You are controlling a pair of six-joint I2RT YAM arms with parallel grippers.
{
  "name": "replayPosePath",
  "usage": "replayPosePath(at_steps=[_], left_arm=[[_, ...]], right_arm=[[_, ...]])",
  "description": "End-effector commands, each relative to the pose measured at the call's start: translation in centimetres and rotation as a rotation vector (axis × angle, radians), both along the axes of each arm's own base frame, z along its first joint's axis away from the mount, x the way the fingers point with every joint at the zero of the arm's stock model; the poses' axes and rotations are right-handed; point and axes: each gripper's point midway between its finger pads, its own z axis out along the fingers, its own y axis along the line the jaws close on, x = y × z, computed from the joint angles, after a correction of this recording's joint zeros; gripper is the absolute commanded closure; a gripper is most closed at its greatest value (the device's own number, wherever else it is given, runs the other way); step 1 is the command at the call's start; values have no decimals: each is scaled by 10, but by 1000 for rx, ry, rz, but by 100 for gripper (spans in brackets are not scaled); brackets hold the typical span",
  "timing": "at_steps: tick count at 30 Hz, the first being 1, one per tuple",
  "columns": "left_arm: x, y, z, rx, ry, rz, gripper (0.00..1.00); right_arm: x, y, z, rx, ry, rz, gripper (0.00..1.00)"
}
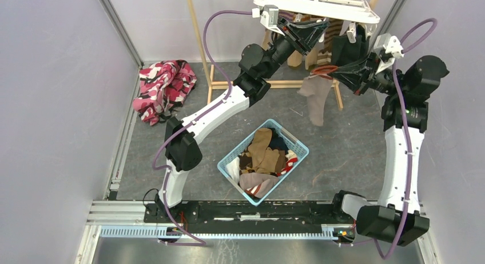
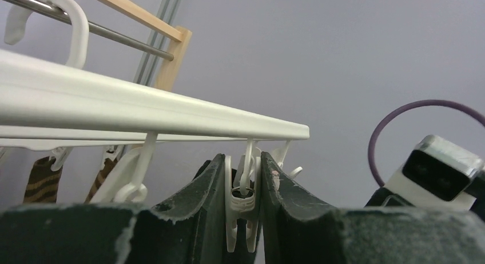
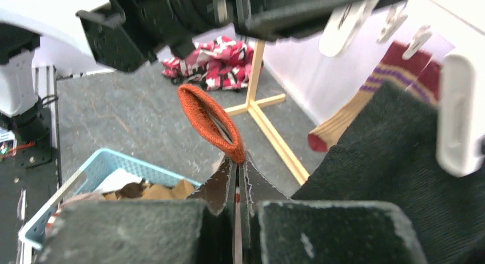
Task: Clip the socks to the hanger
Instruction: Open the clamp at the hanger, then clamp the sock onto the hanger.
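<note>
The left gripper (image 2: 243,161) is squeezing a clip (image 2: 242,202) on the hanger (image 2: 143,107) while the right gripper (image 3: 237,164) is pinching a sock (image 1: 316,101) by its orange cuff (image 3: 207,116), which probably needs feeding into that clip next.

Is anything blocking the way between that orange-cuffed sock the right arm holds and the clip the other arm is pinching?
Nothing visible does. The right gripper holds the sock by its cuff below the clip pinched in the left gripper, open air between. A hung black sock hangs close alongside.
</note>
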Motion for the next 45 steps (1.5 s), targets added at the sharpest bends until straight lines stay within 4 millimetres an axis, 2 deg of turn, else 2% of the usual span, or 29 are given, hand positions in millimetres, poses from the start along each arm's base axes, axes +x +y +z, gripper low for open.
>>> replayPosePath(at_steps=[1,10,20,28,32,38,45], left_arm=[[-22,25,44,-87,-84,-1,98],[-29,25,47,-109,-98,-40,98],[-30,26,47,-108,-102,-45,98],[-31,25,47,-112,-105,-60,98],[-32,25,47,-113,-107,-65,98],[-33,26,47,-118,-112,-71,98],[-34,25,46,-113,-116,-76,98]], right_arm=[[4,9,51,102,-76,-60,100],[24,22,46,157,-6,-65,100],[45,18,59,233,23,-135,100],[64,8,49,243,77,-217,100],[67,7,49,242,88,-233,100],[69,8,38,224,118,-242,100],[65,10,45,241,110,-224,100]])
